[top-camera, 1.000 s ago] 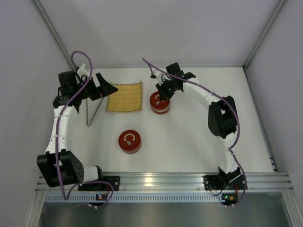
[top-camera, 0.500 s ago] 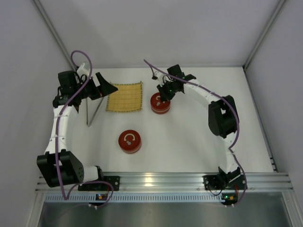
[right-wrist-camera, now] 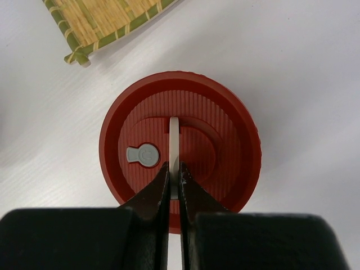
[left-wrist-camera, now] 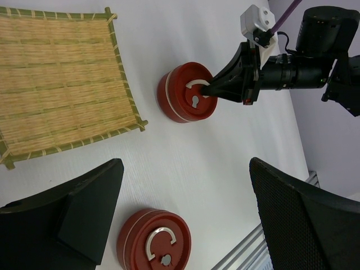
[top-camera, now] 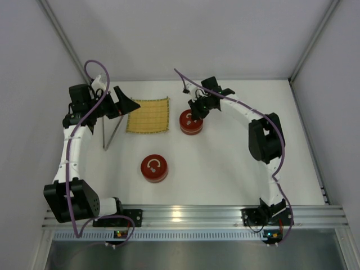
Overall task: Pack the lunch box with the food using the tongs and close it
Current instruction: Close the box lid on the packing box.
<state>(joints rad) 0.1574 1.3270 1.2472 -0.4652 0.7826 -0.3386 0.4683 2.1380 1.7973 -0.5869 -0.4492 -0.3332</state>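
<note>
At 12 o'clock on the desk, the right claw pinches the raised white handle of the red lunch box, probably to move the whole box. At 9 o'clock the left claw hangs spread near the tongs; food is not visible.
</note>
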